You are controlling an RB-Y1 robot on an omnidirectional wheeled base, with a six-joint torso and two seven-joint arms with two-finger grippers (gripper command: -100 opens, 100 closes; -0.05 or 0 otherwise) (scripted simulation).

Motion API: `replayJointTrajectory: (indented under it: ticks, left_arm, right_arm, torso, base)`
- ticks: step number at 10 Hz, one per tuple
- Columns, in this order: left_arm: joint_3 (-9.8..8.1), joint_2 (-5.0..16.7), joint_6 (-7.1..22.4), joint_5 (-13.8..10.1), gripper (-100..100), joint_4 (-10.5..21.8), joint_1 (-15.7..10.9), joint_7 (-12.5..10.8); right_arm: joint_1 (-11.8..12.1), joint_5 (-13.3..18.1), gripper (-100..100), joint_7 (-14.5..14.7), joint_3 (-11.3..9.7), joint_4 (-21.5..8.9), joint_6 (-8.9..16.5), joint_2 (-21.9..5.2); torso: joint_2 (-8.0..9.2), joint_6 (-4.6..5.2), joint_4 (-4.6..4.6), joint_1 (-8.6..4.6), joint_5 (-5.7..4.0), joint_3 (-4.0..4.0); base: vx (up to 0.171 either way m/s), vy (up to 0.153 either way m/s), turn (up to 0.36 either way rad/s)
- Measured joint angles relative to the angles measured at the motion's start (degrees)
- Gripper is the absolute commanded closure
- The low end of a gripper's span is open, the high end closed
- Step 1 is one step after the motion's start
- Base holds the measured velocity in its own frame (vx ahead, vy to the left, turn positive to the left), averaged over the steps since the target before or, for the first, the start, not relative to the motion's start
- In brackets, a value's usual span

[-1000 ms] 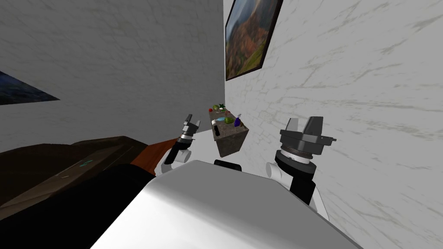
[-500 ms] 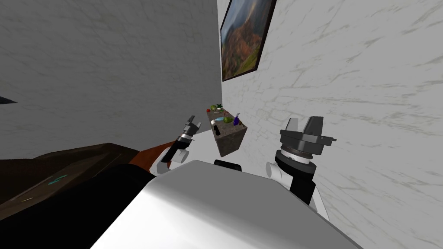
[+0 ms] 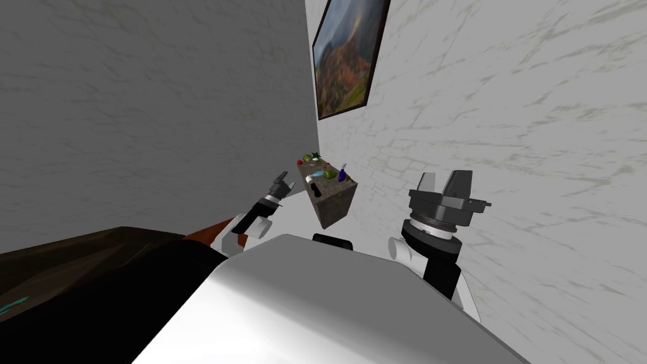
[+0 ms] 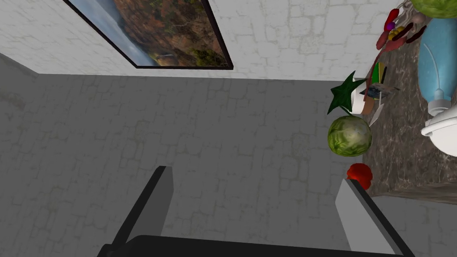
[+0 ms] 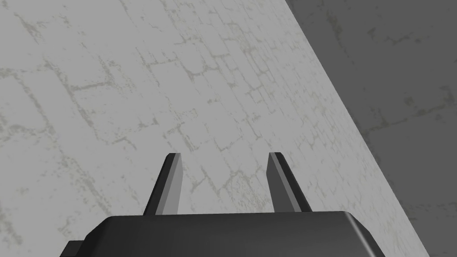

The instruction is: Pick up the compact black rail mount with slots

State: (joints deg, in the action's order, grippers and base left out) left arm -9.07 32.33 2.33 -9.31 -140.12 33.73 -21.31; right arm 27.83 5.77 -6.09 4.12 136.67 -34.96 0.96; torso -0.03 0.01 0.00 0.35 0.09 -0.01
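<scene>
Turning with my base, the left jaws came nearer the worktop (image 3: 335, 202), where the black mount (image 3: 316, 189) lies untouched. Both jaws stand open, empty.

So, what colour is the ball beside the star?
Mottled green: the ball, clearest in left wrist view.

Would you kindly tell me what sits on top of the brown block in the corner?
On the block: a green ball, a red item, a green star, a light blue bottle, a purple bottle and a small black piece. Its slots are too small to see.
</scene>
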Motion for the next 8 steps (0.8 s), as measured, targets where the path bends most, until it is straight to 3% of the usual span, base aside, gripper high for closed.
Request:
replayJointTrajectory:
  ticks: [8]
  left_arm:
    - [-1.01,10.12,12.35,-3.61,-100,0.00,2.77,-4.63]
  right_arm:
    - [0.01,0.00,0,0.00,0.00,0.00,0.00,0.00]
  torso:
    - [-0.12,-0.02,-0.02,-0.08,-0.01,-0.07]
  base:
    - [-0.033,0.058,-0.200]
